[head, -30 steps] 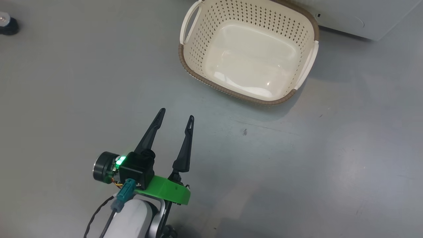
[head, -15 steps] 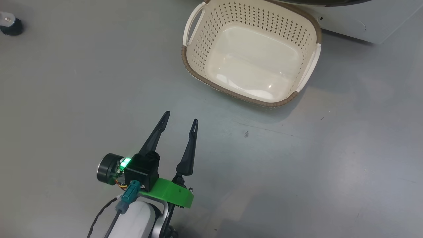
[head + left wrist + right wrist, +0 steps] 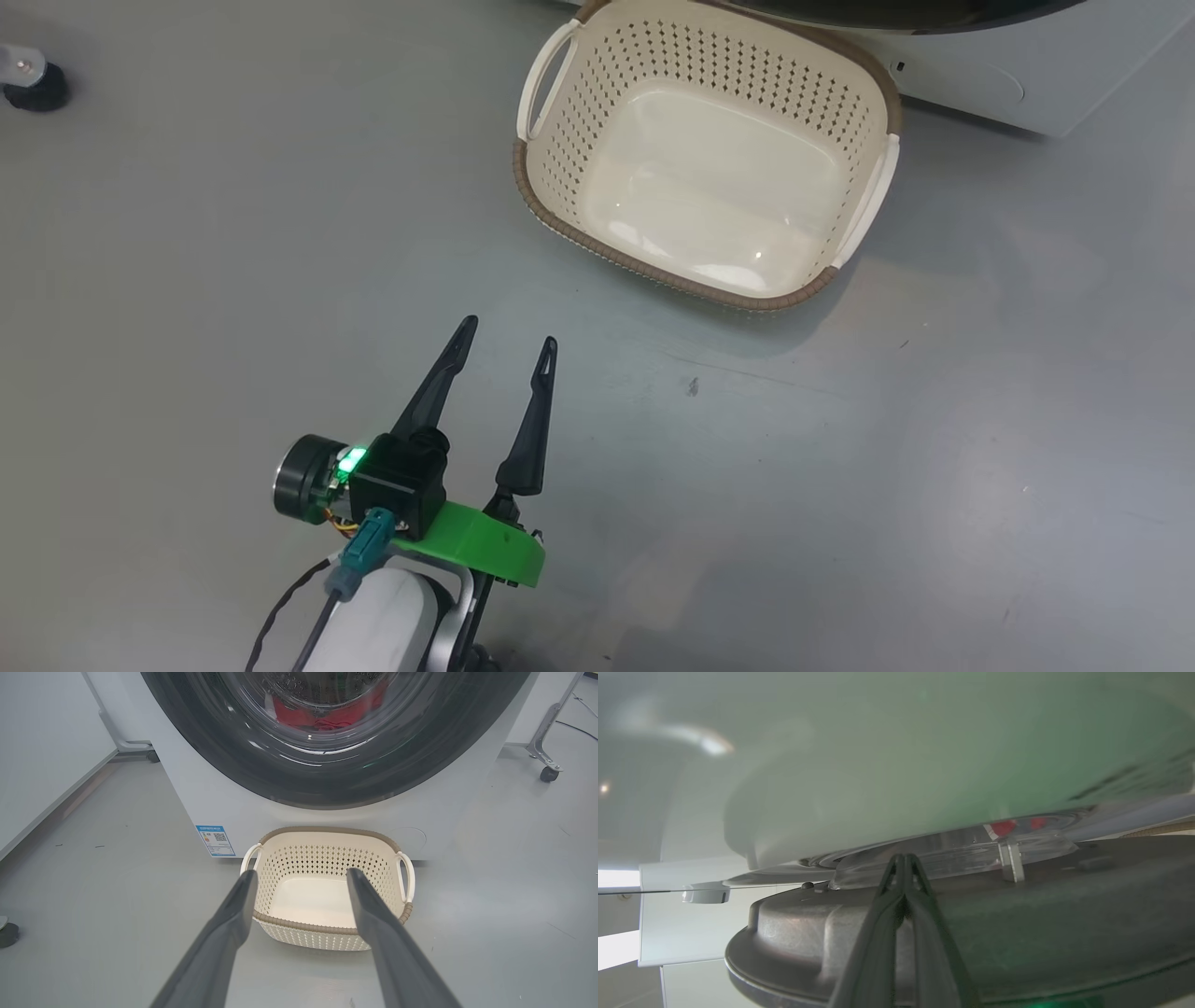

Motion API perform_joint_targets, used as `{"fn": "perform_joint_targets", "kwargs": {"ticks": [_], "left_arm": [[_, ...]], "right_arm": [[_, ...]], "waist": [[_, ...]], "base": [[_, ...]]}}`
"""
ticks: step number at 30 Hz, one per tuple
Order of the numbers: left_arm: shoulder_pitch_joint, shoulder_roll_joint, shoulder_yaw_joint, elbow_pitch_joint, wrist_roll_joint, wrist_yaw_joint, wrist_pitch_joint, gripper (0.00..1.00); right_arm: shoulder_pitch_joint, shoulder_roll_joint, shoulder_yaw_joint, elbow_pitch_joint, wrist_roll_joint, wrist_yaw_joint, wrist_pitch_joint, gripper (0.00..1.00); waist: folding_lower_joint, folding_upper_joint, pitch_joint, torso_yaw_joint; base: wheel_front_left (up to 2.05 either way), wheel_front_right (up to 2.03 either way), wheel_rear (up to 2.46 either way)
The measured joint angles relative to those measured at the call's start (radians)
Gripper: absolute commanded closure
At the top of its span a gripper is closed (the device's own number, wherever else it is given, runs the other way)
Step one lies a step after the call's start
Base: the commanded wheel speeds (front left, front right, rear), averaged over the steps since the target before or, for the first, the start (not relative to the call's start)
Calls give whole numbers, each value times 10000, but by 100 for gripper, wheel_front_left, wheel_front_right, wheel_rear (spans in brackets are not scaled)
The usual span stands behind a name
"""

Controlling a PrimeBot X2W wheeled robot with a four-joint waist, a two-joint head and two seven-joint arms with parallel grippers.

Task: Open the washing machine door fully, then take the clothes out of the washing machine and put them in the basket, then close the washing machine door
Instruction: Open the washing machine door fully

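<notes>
Change: more of the door's dark rim now shows at the top edge of the head view than half a second ago; basket and left hand sit much as they did.
Washing machine (image 3: 219, 802): big white front, standing on the grey floor (image 3: 187, 280), blue label (image 3: 215, 841) at its lower left corner.
Washing machine door (image 3: 201, 728): glossy black ring around a bulging glass bowl. Right wrist view catches its grey face and clear bowl under a pale blur; how far open, I cannot tell.
Basket (image 3: 597, 131): cream, brown rim, nothing in it, on the floor just in front of the machine's foot and right below the door.
Clothes (image 3: 299, 716): red fabric, seen through the glass, low in the drum.
Left hand (image 3: 509, 333): hovering over bare floor short of the basket, fingers spread wide and pointing at it, holding nothing.
Right hand (image 3: 903, 857): fingers pinched tip to tip, lying over the door's grey face, tips at the edge of the glass bowl.
Black foot (image 3: 33, 89): off at the floor's far left.
</notes>
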Motion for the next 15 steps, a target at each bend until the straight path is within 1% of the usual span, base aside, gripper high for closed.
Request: {"fn": "perform_joint_targets", "kwargs": {"ticks": [15], "left_arm": [[1, 0, 182, 265, -36, 0, 0, 0]], "right_arm": [[349, -25, 360, 871, 113, 0, 685, 100]], "waist": [[0, 0, -631, -91]], "base": [[0, 0, 0]]}}
